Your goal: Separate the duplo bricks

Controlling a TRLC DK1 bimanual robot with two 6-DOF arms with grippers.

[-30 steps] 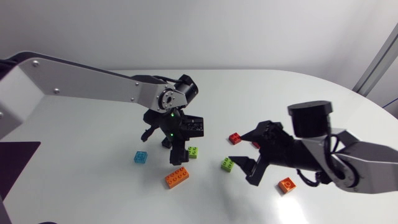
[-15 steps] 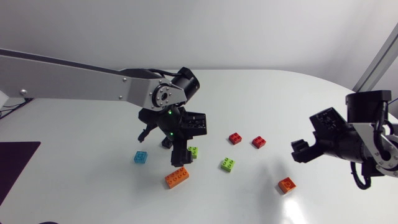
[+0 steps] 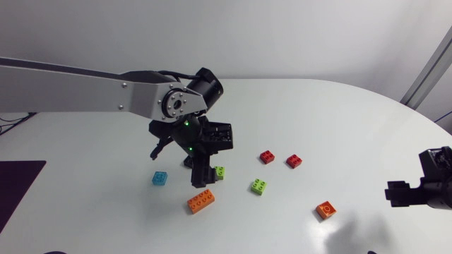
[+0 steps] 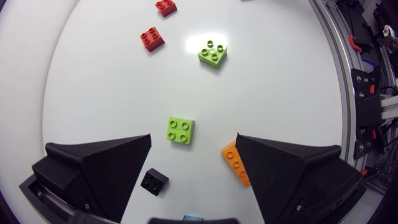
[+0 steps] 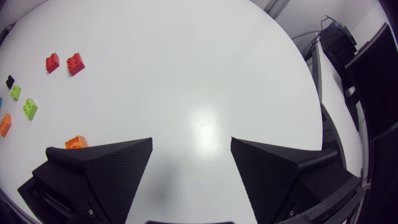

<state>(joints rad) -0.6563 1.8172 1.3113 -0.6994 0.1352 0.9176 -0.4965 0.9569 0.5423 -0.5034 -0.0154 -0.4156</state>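
Observation:
Loose duplo bricks lie apart on the white table (image 3: pixel 318 120): a blue one (image 3: pixel 160 178), a long orange one (image 3: pixel 201 202), two light green ones (image 3: pixel 219 172) (image 3: pixel 258 186), two red ones (image 3: pixel 267 156) (image 3: pixel 294 161) and a small orange one (image 3: pixel 325 209). My left gripper (image 3: pixel 201 166) hangs open over the small green brick (image 4: pixel 180 130), which lies untouched between its fingers. A black brick (image 4: pixel 153 182) sits under it, and the long orange brick (image 4: pixel 236 163) lies by one finger. My right gripper (image 5: pixel 191 142) is open and empty at the table's right edge (image 3: pixel 413 192).
In the left wrist view, ahead of the left gripper, lie the other green brick (image 4: pixel 212 53) and both red bricks (image 4: pixel 152 38) (image 4: pixel 165 6). The small orange brick (image 5: pixel 75 142) lies some way to the left of the right gripper, and the other bricks lie far off.
My right arm has pulled back from the middle bricks to the table's right edge, leaving the green and red bricks lying free. The left gripper has risen a little.

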